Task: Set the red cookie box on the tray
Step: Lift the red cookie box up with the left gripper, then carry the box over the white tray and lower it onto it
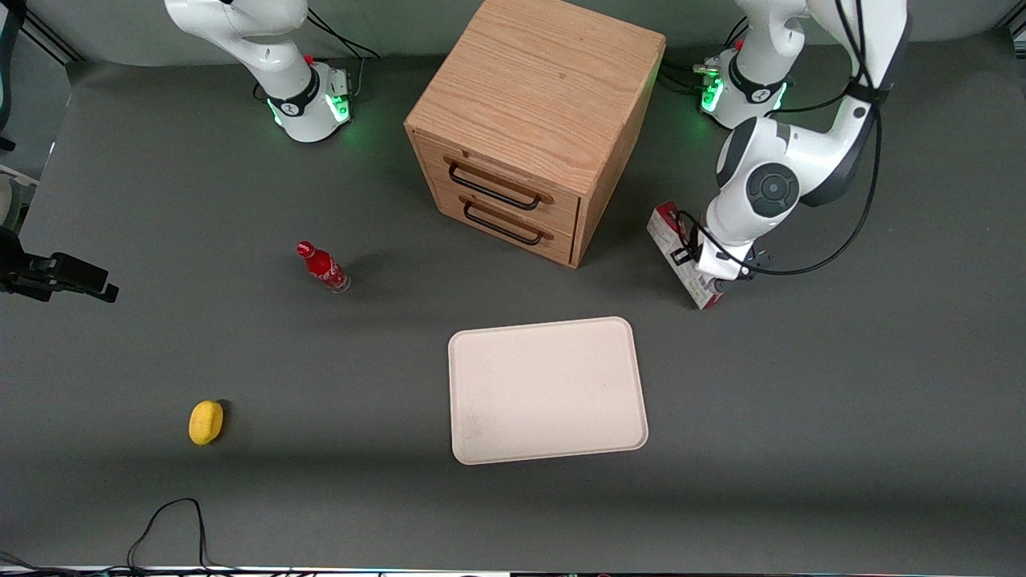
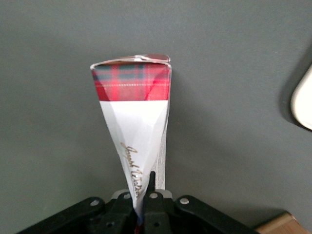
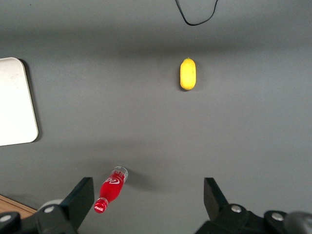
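The red cookie box (image 1: 681,252) is a long narrow box, dark red with white panels, beside the wooden drawer cabinet (image 1: 533,120) toward the working arm's end of the table. My left gripper (image 1: 716,276) is shut on it. In the left wrist view the box (image 2: 134,122) shows a tartan end and a white panel with gold script, pinched between the fingers (image 2: 152,183). The cream-white tray (image 1: 547,390) lies flat, nearer the front camera than the box and cabinet; its corner shows in the left wrist view (image 2: 303,100).
A small red bottle (image 1: 322,267) stands toward the parked arm's end. A yellow lemon-like object (image 1: 206,422) lies nearer the front camera. A black cable (image 1: 172,521) loops at the table's front edge.
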You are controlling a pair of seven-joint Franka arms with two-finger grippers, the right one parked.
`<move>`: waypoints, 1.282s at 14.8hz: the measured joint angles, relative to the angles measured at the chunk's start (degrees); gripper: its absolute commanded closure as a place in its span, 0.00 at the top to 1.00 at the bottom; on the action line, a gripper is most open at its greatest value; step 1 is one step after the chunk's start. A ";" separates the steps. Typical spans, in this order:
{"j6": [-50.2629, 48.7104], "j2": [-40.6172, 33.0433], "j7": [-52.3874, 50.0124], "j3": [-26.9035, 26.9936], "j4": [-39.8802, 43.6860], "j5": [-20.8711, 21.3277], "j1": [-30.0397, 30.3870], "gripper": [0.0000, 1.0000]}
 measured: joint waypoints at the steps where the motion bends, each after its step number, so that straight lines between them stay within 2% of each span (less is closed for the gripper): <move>1: -4.93 -1.73 0.01 0.08 2.33 0.00 0.02 0.00; 5: -28.93 -6.87 1.31 0.84 18.74 0.03 0.48 0.00; 10: -48.66 -6.37 12.02 7.10 39.79 0.16 1.51 0.00; 14: -54.79 -2.56 17.25 8.81 49.99 2.00 1.74 0.00; 19: -55.50 1.53 17.83 8.20 53.70 2.02 1.28 0.00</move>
